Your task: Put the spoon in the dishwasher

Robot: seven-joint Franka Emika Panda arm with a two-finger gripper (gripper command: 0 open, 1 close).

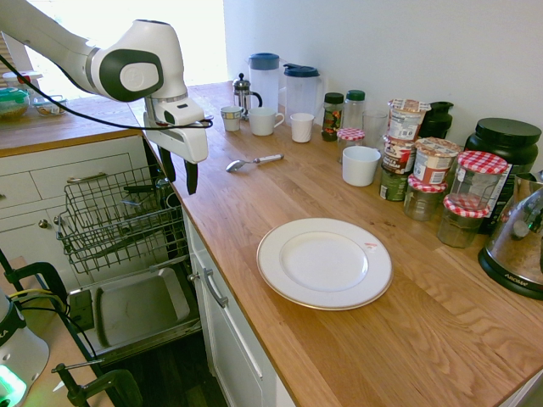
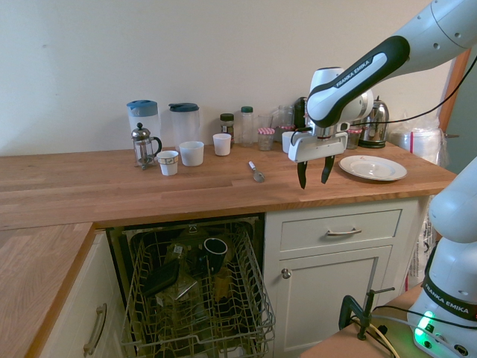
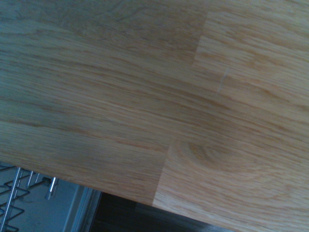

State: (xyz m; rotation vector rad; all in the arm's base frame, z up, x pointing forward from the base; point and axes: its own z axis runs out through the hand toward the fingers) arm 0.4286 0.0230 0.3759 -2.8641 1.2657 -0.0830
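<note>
Here the end effector (image 2: 312, 176) hangs empty with fingers spread, pointing down above the front edge of the wooden surface (image 1: 356, 339). Only the second exterior view shows a dark mug (image 2: 215, 252) among items in the dishwasher (image 2: 195, 292) rack; the wrist view shows bare wood and a rack corner. The spoon (image 1: 253, 161) lies on the surface, further back toward the wall, apart from the end effector.

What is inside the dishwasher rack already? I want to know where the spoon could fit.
The dishwasher rack holds a dark mug and some dark items I cannot identify. What lies beneath them is hidden.
</note>
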